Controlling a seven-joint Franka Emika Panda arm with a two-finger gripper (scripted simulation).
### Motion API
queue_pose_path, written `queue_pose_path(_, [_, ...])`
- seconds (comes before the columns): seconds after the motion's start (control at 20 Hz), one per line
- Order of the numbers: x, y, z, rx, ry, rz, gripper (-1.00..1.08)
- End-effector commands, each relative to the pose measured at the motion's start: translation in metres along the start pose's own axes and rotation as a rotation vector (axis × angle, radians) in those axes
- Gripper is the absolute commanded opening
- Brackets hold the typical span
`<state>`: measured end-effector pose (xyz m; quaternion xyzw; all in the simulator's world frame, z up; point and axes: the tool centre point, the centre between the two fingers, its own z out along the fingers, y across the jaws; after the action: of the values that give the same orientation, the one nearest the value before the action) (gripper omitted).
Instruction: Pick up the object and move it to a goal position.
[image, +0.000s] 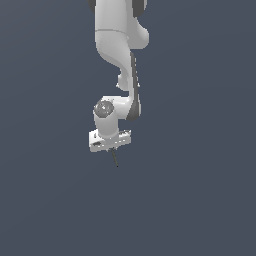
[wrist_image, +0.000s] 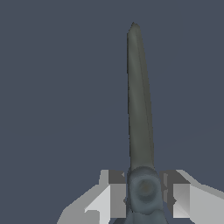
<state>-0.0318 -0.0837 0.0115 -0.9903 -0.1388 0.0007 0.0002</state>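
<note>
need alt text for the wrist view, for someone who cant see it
A thin, dark grey-green, blade-like rod is clamped between the two pale grey fingers of the robot gripper and points straight away from the camera, narrowing to a tip. Behind it is only a plain dark blue-grey background.

The only thing in view apart from the task is a plain dark surface (image: 200, 210) of slate blue-grey, which fills the exterior view from edge to edge. Its tone is nearly even, a shade bluer toward the top of that view and a shade greyer toward the bottom. The same flat, matte colour forms the whole background of the wrist view (wrist_image: 52, 87), where it shows no texture or pattern. Whether this is a floor, a tabletop or just a backdrop cannot be told from either view. A very faint slanting change of tone crosses it in the wrist view (wrist_image: 192, 131), too weak to identify.
</note>
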Motion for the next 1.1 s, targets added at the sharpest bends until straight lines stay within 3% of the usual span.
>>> queue_pose_path(0.0, [0.003, -0.003, -0.006, -0.001, 0.001, 0.000, -1.00])
queue_pose_path(0.45, [0.023, -0.029, -0.057, -0.001, 0.001, 0.000, -1.00])
queue_pose_path(1.05, [0.070, -0.088, -0.176, -0.001, 0.001, -0.001, -1.00])
